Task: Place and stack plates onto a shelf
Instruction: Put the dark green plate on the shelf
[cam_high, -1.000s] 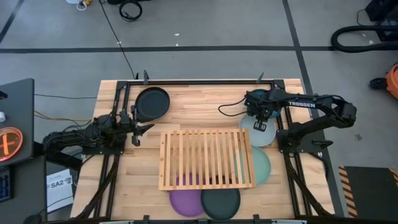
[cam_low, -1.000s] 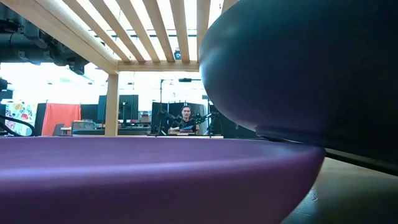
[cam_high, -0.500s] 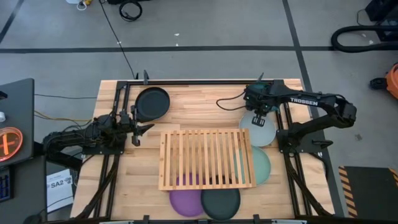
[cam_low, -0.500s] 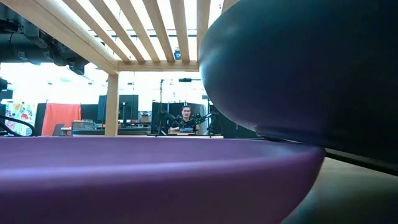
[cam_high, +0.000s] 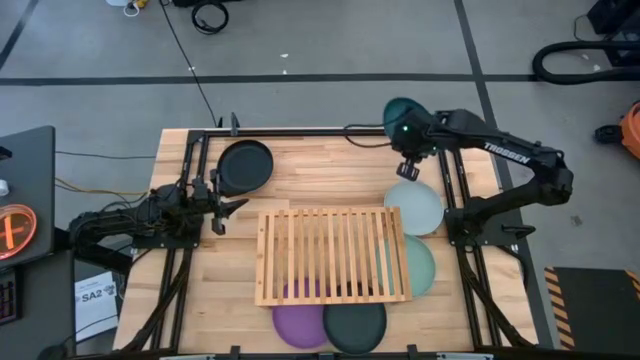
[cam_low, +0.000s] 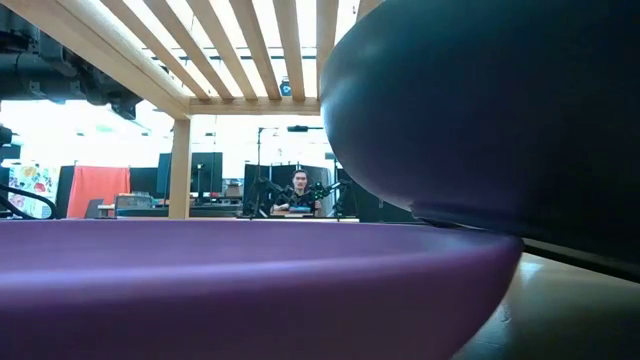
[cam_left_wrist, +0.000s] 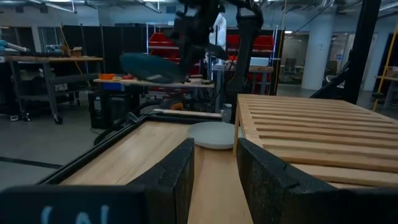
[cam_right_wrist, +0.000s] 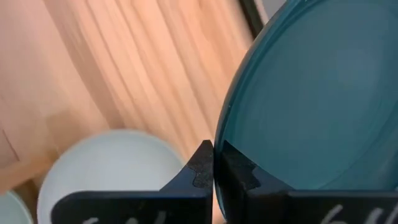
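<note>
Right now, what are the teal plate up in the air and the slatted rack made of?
The round dark teal plate held by the right end effector looks like matte plastic or glazed ceramic: smooth, even colour, only a soft sheen. I cannot tell which. The light rectangular slatted shelf looks like unpainted wood or bamboo: pale tan parallel slats in a frame, with faint grain.

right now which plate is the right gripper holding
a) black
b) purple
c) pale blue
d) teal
d: the right gripper is shut on the rim of the teal plate, lifted above the pale plate on the table.
</note>
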